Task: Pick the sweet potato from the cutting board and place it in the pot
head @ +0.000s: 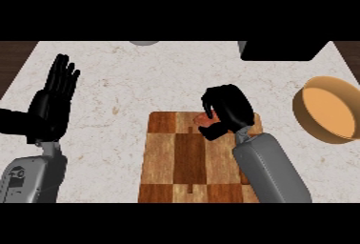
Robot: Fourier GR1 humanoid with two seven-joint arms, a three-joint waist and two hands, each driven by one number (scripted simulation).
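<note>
Wooden and checkered in light and dark squares, the cutting board (175, 157) lies near the middle of the pale speckled counter (134, 86) in the head view. At the board's far end the right hand (228, 109) reaches in from the near right on its grey forearm. Its black fingers curl down over the sweet potato (205, 119) and close round it. Only a small reddish-orange part of the sweet potato shows at the hand's left side, over the board's far edge; whether it rests on the wood or is raised off it I cannot tell.

The pot (327, 109), tan with an orange inside, stands to the right, apart from the board and the hand. At the left the left hand (49, 102) rests open, fingers straight and pointing far. A black object (285, 50) sits at the far right edge, and a grey one (144, 43) at the far edge.
</note>
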